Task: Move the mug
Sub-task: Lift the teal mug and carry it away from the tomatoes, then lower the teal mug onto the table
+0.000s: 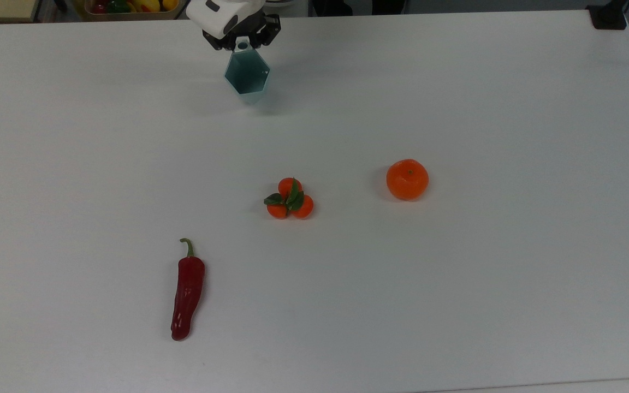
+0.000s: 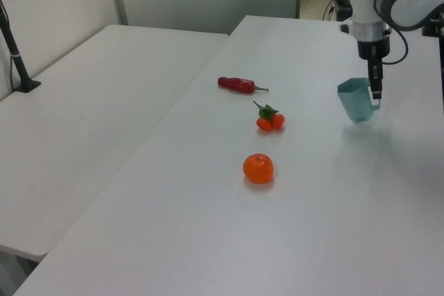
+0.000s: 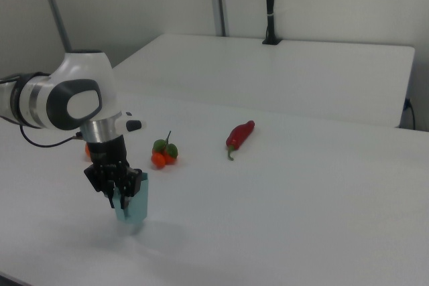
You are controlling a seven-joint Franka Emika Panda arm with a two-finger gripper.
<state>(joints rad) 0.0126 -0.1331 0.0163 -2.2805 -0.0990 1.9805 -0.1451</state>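
On my white counter (image 1: 511,273) I see a red chili pepper (image 1: 187,290) lying lengthwise, green stem toward the top view's upper edge. A cluster of three small oranges with green leaves (image 1: 290,199) sits near the middle, and a single larger orange (image 1: 407,179) rests well apart to the top view's right. A second white table (image 2: 90,116) stands beside mine in the left view, with a black post (image 2: 15,53) on it.
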